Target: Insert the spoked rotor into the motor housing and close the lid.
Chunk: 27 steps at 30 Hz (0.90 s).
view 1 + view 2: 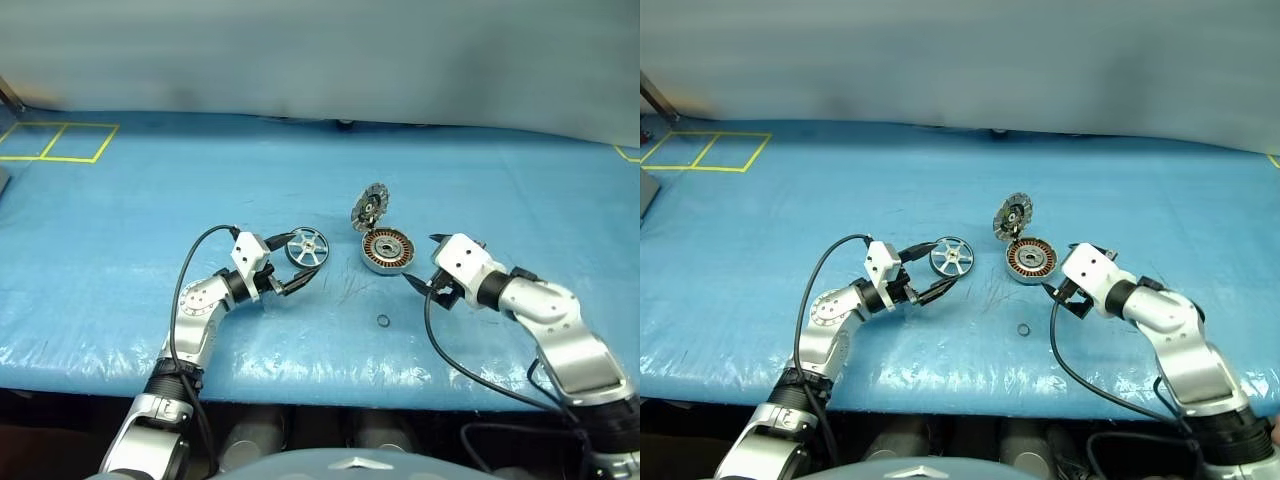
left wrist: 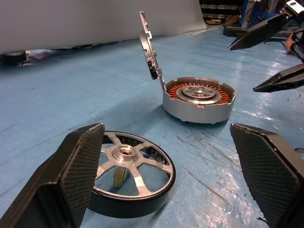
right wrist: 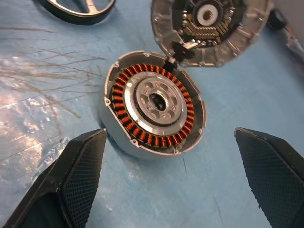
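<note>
The spoked rotor (image 1: 306, 247) lies flat on the blue mat, a silver wheel with a dark rim. My left gripper (image 1: 303, 254) is open, with its fingers on either side of the rotor and one pad (image 2: 78, 161) close to the rim. To the right stands the motor housing (image 1: 386, 252), its copper windings (image 3: 124, 107) showing. The lid (image 1: 370, 207) stands up on its hinge behind the housing, finned inner face (image 3: 209, 28) towards me. My right gripper (image 1: 420, 259) hangs open just right of the housing, pointing at it, with nothing between its fingers (image 3: 76, 175).
A small black ring (image 1: 384, 321) lies on the mat in front of the housing. Fine scratches (image 2: 209, 147) mark the mat between rotor and housing. Yellow tape squares (image 1: 60, 140) lie at the far left.
</note>
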{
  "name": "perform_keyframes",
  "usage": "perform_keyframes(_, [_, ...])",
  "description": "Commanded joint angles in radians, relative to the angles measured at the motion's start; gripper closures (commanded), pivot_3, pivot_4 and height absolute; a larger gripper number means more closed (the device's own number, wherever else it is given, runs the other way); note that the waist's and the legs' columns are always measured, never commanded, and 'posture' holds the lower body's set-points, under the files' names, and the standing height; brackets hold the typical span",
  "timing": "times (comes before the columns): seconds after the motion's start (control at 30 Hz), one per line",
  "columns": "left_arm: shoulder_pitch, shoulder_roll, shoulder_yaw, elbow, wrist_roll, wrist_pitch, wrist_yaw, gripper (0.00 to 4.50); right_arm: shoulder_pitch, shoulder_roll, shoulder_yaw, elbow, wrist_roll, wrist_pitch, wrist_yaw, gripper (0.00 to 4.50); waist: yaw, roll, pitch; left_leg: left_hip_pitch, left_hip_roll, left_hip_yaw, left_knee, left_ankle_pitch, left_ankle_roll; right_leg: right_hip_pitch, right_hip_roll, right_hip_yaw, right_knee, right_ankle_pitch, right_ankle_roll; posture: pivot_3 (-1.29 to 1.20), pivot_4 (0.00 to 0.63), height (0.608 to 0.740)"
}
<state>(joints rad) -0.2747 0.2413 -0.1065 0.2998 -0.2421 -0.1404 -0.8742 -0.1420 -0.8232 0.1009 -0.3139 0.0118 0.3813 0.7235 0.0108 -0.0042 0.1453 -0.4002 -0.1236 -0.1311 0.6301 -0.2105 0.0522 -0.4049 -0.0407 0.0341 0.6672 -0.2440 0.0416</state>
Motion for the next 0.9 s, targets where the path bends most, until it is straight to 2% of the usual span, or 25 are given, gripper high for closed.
perform_keyframes(0.03, [-0.004, 0.002, -0.002, -0.034, 0.000, -0.012, -0.002, 0.01, -0.125, -0.061, 0.106, 0.037, -0.080, 0.000, 0.119, 0.00, 0.000, 0.000, 0.000, 0.000, 0.000, 0.000, 0.000, 0.000, 0.000, 0.000, 0.000, -0.001, -0.001, 0.000, 0.000, 0.00, 0.150, 0.740])
perform_keyframes(0.2, [0.001, -0.002, -0.009, -0.027, 0.005, -0.014, -0.003, 0.01, -0.302, -0.081, 0.248, 0.133, -0.175, -0.029, 0.258, 0.00, 0.004, 0.000, 0.000, -0.003, 0.000, 0.000, 0.000, 0.001, -0.002, -0.002, -0.001, -0.002, -0.003, 0.000, -0.001, 0.00, 0.150, 0.740])
perform_keyframes(0.33, [0.022, -0.004, -0.013, -0.039, 0.006, -0.019, -0.001, 0.01, -0.375, -0.075, 0.313, 0.231, -0.230, -0.068, 0.318, 0.00, 0.003, 0.000, 0.000, -0.009, 0.000, 0.001, 0.003, 0.001, -0.002, -0.007, -0.001, -0.002, -0.003, 0.001, 0.000, 0.00, 0.150, 0.740])
perform_keyframes(0.57, [0.053, -0.001, -0.018, -0.063, 0.007, -0.014, 0.007, 0.01, -0.390, -0.049, 0.355, 0.298, -0.273, -0.119, 0.377, 0.00, 0.003, 0.000, 0.000, -0.011, 0.000, 0.000, 0.004, 0.001, -0.001, -0.009, -0.002, -0.003, -0.003, 0.002, 0.000, 0.00, 0.150, 0.740])
perform_keyframes(0.9, [0.056, 0.001, -0.024, -0.062, 0.009, -0.009, 0.007, 0.01, -0.406, -0.030, 0.317, 0.304, -0.312, -0.138, 0.362, 0.00, 0.002, 0.000, 0.000, -0.011, 0.000, 0.000, 0.011, 0.000, -0.001, -0.008, -0.002, -0.004, -0.001, 0.005, 0.001, 0.00, 0.150, 0.740])
